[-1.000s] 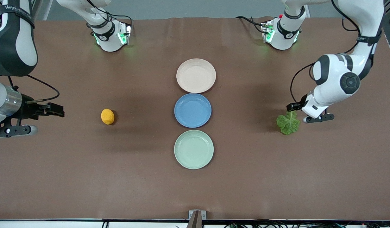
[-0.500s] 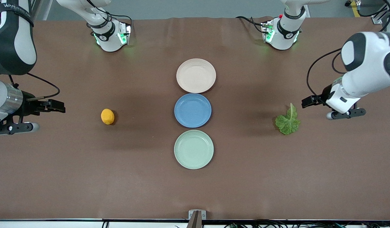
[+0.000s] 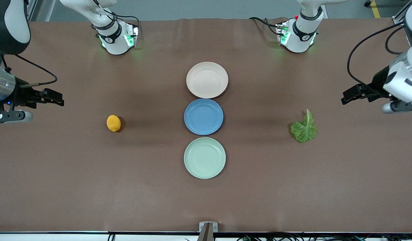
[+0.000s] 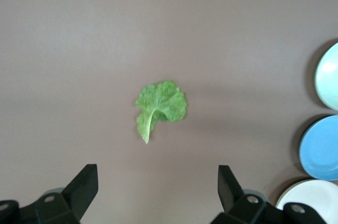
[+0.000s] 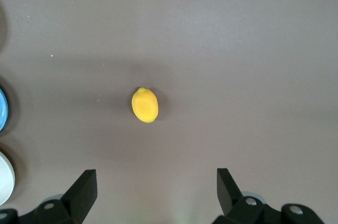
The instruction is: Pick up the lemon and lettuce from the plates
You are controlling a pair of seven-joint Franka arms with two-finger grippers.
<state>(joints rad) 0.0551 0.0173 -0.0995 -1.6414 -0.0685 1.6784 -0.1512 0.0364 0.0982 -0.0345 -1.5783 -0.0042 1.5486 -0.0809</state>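
Lying bare on the brown worktop (image 3: 92,187), the lemon (image 3: 113,123) sits toward the right arm's end, apart from the right gripper (image 3: 42,103), whose jaws gape wide and hold nothing over that end. The lettuce (image 3: 304,128) lies flat toward the left arm's end, clear of the left gripper (image 3: 366,100), whose jaws are likewise spread wide and empty. Between both sets of jaws, mid-worktop, the beige-pink plate (image 3: 207,80), blue plate (image 3: 203,116) and mint green plate (image 3: 204,158) sit in a row, nothing on them.

Front camera high, facing bases; wrist cameras straight down over table.
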